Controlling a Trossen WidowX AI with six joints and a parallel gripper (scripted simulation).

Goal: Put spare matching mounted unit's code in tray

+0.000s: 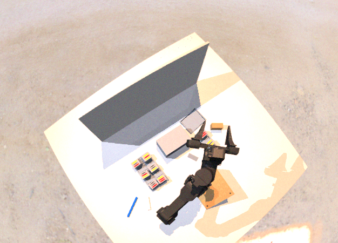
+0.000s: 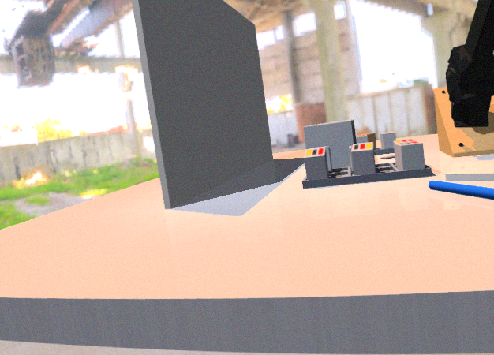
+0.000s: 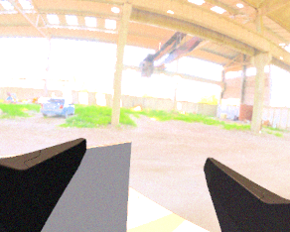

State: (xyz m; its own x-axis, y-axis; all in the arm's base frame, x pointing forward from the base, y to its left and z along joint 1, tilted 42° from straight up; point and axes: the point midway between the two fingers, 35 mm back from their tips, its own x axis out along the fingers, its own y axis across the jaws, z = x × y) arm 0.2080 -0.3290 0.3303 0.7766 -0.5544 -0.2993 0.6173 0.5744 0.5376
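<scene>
My gripper point(image 1: 215, 134) point(image 3: 147, 155) is open and empty, its fingers pointing roughly level. It hovers over a small rack of striped spares point(image 1: 208, 141), which the arm mostly hides. A second rack point(image 1: 149, 170) point(image 2: 367, 174) holds several grey spares with red, yellow and dark stripes on top. The mounted unit point(image 1: 173, 140) point(image 2: 330, 137) is a grey box standing between the two racks. The tray point(image 1: 192, 121) is a shallow, dark-rimmed rectangle just behind the unit, left of my gripper. The unit's back does not show in any view.
A tall grey panel point(image 1: 147, 98) point(image 2: 207, 87) point(image 3: 89, 226) stands behind the unit. An orange block point(image 1: 216, 125) lies by my gripper. A small grey card point(image 1: 192, 156), a blue pen point(image 1: 132, 207) point(image 2: 462, 189) and an orange board point(image 1: 218, 192) point(image 2: 447, 140) are on the table.
</scene>
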